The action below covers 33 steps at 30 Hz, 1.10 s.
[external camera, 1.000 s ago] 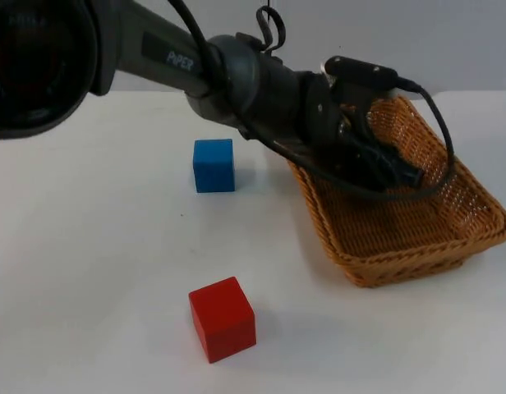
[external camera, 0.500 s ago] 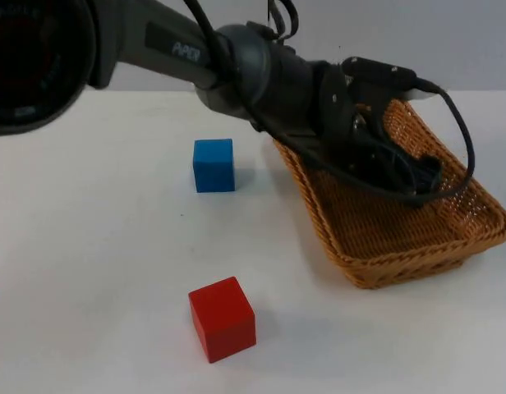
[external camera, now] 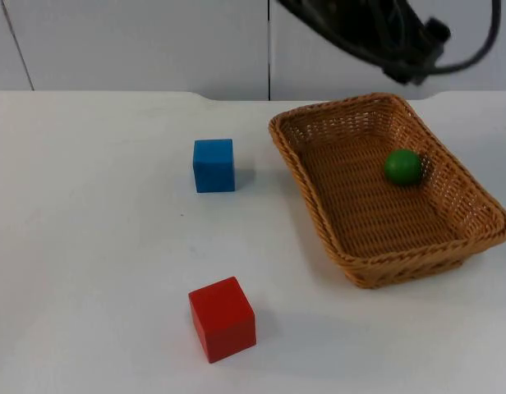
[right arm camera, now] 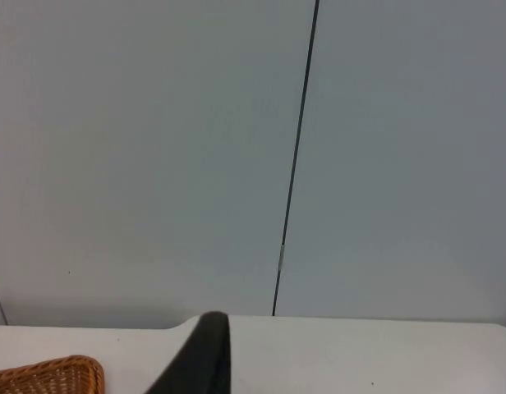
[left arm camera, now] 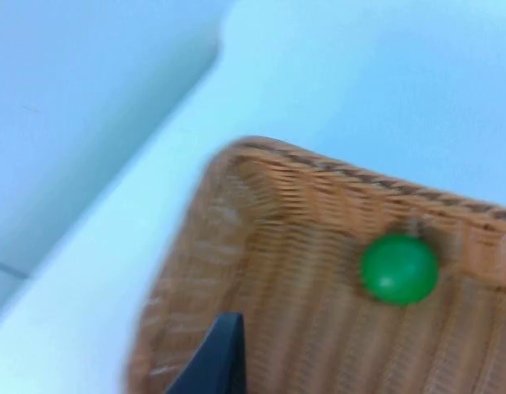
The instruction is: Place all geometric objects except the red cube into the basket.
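With ball (external camera: 402, 166) in basket (external camera: 319, 123), I rise up and away; blue cube (external camera: 213, 165) near table's far edge, squarely; left gripper (external camera: 409, 51) aloft, grip state unclear.

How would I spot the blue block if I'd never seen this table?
Start at the wicker basket on the white table. Just outside its far left corner sits the blue cube, alone on the bare surface. The only other block, the red cube, lies nearer the camera.

Left end effector (external camera: 417, 57) raised, perhaps empty.
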{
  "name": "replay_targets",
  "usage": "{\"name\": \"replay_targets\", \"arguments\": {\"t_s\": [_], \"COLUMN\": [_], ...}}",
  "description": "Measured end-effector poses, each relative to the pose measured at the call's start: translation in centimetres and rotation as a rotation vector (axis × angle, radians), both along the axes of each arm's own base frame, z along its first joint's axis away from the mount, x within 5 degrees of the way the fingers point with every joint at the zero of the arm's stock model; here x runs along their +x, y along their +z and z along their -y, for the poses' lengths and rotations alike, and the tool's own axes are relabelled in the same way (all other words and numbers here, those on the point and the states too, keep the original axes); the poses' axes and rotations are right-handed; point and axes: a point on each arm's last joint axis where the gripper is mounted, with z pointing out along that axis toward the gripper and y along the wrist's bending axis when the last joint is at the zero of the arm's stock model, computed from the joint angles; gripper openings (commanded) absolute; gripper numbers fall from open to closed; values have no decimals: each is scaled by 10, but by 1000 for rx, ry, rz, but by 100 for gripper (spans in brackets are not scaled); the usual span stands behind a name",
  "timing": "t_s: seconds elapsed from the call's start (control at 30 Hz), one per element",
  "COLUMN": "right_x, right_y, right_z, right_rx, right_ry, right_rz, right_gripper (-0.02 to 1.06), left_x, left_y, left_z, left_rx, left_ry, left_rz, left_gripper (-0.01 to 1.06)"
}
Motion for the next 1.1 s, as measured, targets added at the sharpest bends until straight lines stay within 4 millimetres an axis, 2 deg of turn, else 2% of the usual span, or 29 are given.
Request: {"name": "replay_targets", "arguments": {"t_s": [0.03, 0.07, 0.13, 0.23, 0.27, 0.37, 0.43, 0.47, 0.53, 0.6, 0.67, 0.7, 0.77, 0.83, 0.87, 0.9, 0.97, 1.07, 1.1], "right_x": [0, 0, 0, 0, 0, 10, 26, 26, 48, 76, 100, 100, 125, 145, 158, 158, 178, 208, 208], "right_y": [0, 0, 0, 0, 0, -4, -11, -11, -20, -36, -47, -47, -56, -56, -61, -61, -64, -92, -92], "right_z": [0, 0, 0, -2, -2, -14, -26, -26, -43, -63, -89, -89, -116, -144, -157, -157, -184, -227, -227], "right_rx": [0, 0, 0, -39, -39, -86, -97, -97, -105, -110, -123, -123, -134, -135, -138, -138, -147, -213, -213], "right_ry": [0, 0, 0, 22, 22, 108, 170, 170, 241, 307, 380, 380, 443, 498, 517, 517, 561, 632, 632], "right_rz": [0, 0, 0, -5, -5, -33, -58, -58, -67, -94, -120, -120, -145, -134, -143, -143, -138, -201, -201], "right_gripper": [105, 105, 105, 105, 105, 105, 105, 105, 105, 105, 105, 105, 105, 105, 105, 105, 105, 105, 105], "left_x": [0, -3, -5, -1, -1, 0, -8, -8, -19, -35, -52, -52, -71, -92, -102, -102, -115, -121, -121], "left_y": [0, 11, 40, 83, 83, 127, 155, 155, 171, 177, 175, 175, 171, 169, 169, 169, 167, 163, 163], "left_z": [0, -7, -29, -76, -76, -141, -183, -183, -221, -257, -284, -284, -306, -317, -318, -318, -316, -314, -314], "left_rx": [0, 26, 27, -25, -25, -120, -160, -160, -177, -173, -165, -165, -174, -225, -249, -249, -296, -328, -328], "left_ry": [0, 1, 43, 161, 161, 317, 409, 409, 496, 586, 664, 664, 737, 781, 789, 789, 793, 795, 795], "left_rz": [0, 5, 12, 25, 25, 38, 59, 59, 78, 77, 65, 65, 76, 114, 140, 140, 158, 148, 148], "left_gripper": [105, 105, 105, 105, 105, 105, 105, 105, 105, 105, 105, 105, 105, 105, 105, 105, 105, 105, 105]}}
